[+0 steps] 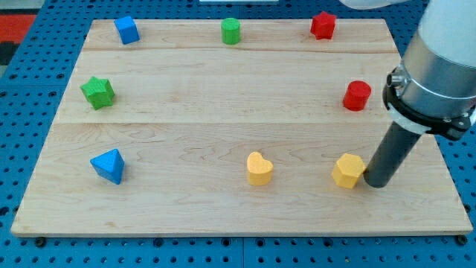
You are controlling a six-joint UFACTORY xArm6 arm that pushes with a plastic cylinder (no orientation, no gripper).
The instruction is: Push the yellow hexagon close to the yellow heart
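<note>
The yellow hexagon [347,170] lies on the wooden board near the view's bottom right. The yellow heart [259,168] lies to its left, about a hand's width away, at the same height in the view. My tip [374,183] is down on the board right beside the hexagon's right side, touching it or nearly so. The dark rod rises from there toward the view's upper right into the arm's grey body.
A red cylinder [357,95] stands above the hexagon, a red star [323,24] at the top right. A green cylinder [230,31] and a blue cube [126,30] sit along the top. A green star [98,91] and a blue pyramid [108,165] are on the left. The board's right edge [446,164] is close to the rod.
</note>
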